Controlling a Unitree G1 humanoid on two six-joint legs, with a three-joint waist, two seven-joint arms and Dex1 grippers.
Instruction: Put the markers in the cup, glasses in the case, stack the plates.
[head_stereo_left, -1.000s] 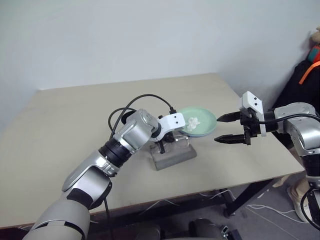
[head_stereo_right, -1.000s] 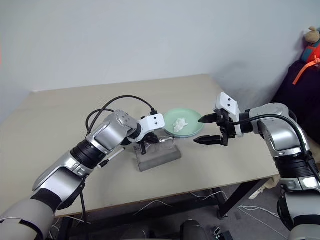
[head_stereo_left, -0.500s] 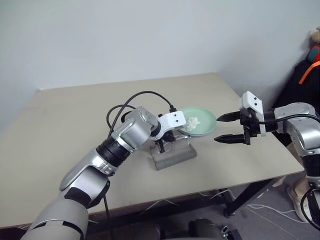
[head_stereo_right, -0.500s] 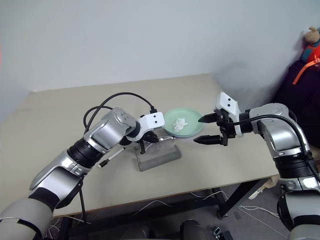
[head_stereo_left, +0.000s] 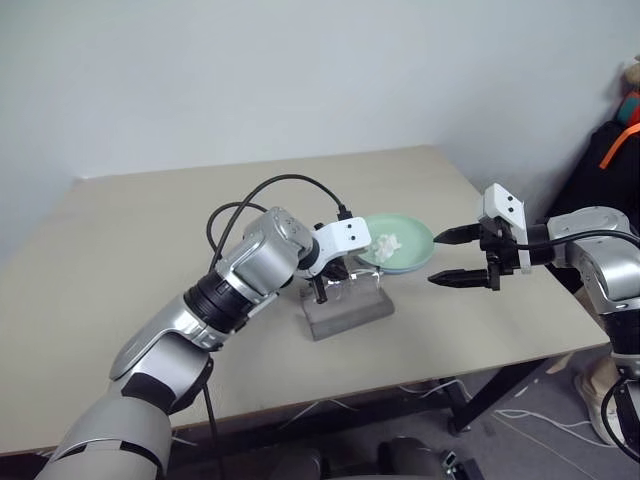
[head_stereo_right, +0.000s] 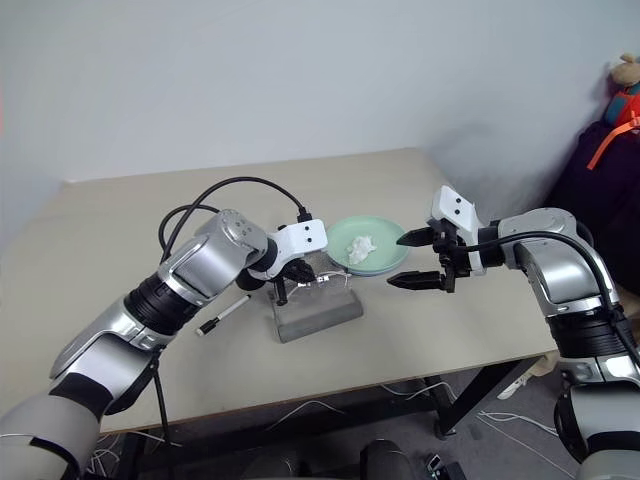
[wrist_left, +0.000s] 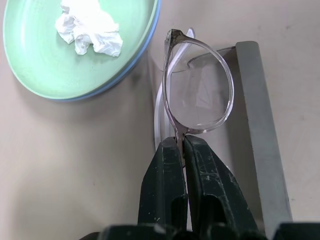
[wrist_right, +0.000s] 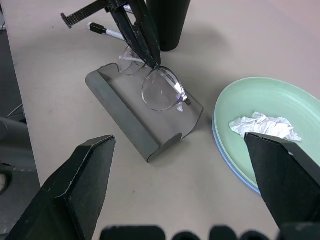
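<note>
The plates are already stacked: the mint green plate (wrist_left: 45, 65) sits on the light blue plate (wrist_left: 131, 65), whose rim peeks out along one edge, with a crumpled white tissue (wrist_left: 90, 27) lying in the top one. The glasses step is in hand. The left pincer (wrist_left: 181, 150) is clamped on the bridge of the glasses (wrist_left: 197, 87) and holds them over the open grey case (wrist_right: 137, 117); they look partly lowered into it, though whether they rest on its floor is hard to tell. The lid still has to be shut. The markers seem undone: one black-capped marker (head_stereo_right: 222, 316) lies on the bench (head_stereo_left: 130, 230) beside the left arm, near the black cup (wrist_right: 167, 22), and I cannot make out a second one for sure. The right pincer (head_stereo_left: 452, 256) hangs wide open and empty just beside the plates.
</note>
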